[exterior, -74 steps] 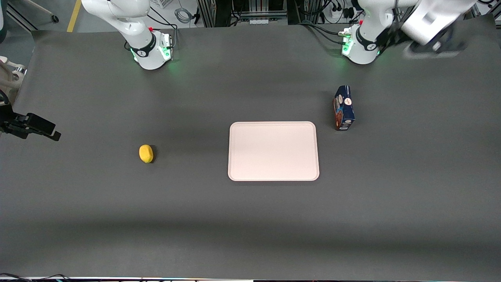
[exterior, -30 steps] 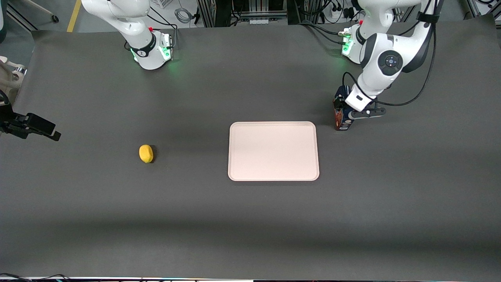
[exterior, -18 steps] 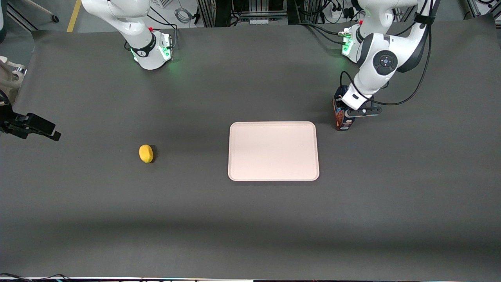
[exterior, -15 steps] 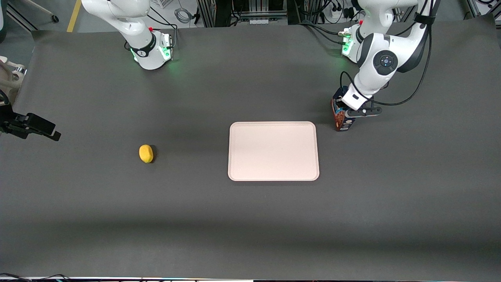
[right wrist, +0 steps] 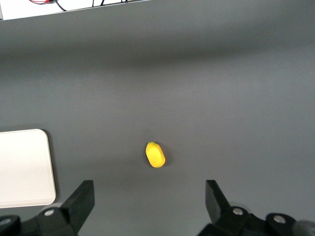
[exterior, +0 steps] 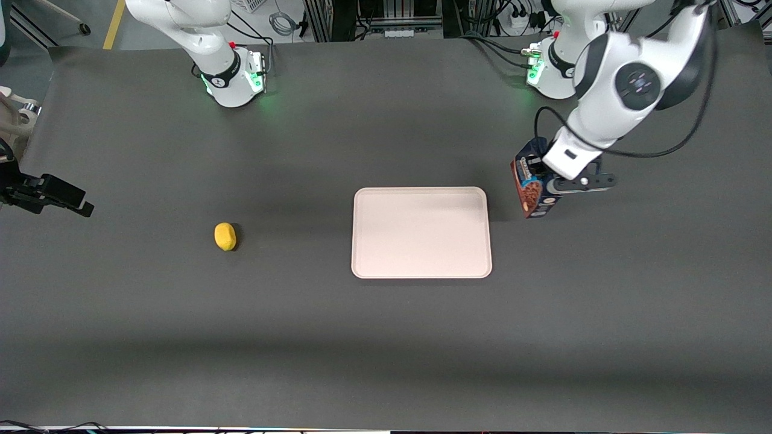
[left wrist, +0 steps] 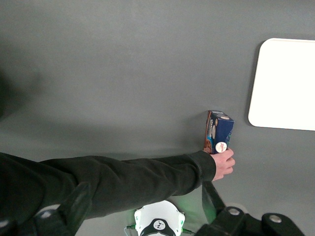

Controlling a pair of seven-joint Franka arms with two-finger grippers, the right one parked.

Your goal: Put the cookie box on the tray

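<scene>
Dark worktop [exterior: 181, 331], working arm's end: the hand [exterior: 538, 172] is clenching the cookie box [exterior: 535, 194], lifting it clear to carry over the tray [exterior: 421, 232] rim

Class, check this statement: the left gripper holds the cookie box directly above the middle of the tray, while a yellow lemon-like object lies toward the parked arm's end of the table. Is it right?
Not quite. The front view shows the gripper holding the cookie box beside the tray, toward the working arm's end, not above its middle. The yellow lemon-like object does lie toward the parked arm's end.
</scene>
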